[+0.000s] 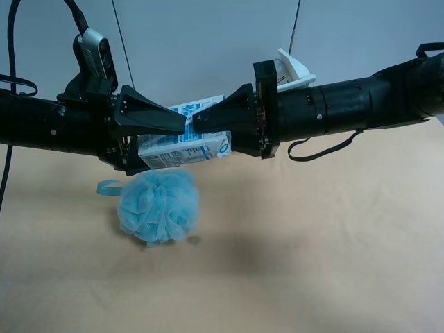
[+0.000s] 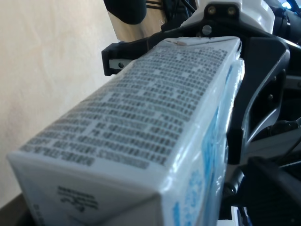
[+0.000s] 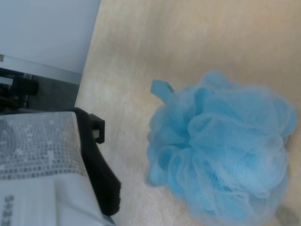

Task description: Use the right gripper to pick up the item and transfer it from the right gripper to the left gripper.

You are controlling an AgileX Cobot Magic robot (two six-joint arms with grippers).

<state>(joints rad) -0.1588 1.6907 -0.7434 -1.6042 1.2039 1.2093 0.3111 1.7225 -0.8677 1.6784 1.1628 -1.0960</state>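
The small white-and-blue cardboard drink carton [image 1: 173, 154] hangs lengthwise in mid-air above the fluffy blue mesh bath sponge [image 1: 158, 206], clamped by the black-fingered right gripper [image 1: 208, 125]. The black-fingered left gripper [image 1: 166, 128] straddles its other end; whether it grips, I cannot tell. This looks like the handover: next, a firm left hold, then the right lets go.

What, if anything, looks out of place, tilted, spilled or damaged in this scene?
Nothing looks spilled or damaged. The carton lies on its side in mid-air, slightly tilted, pinched by the right gripper, with the left gripper around its other end. The sponge sits on the table below.
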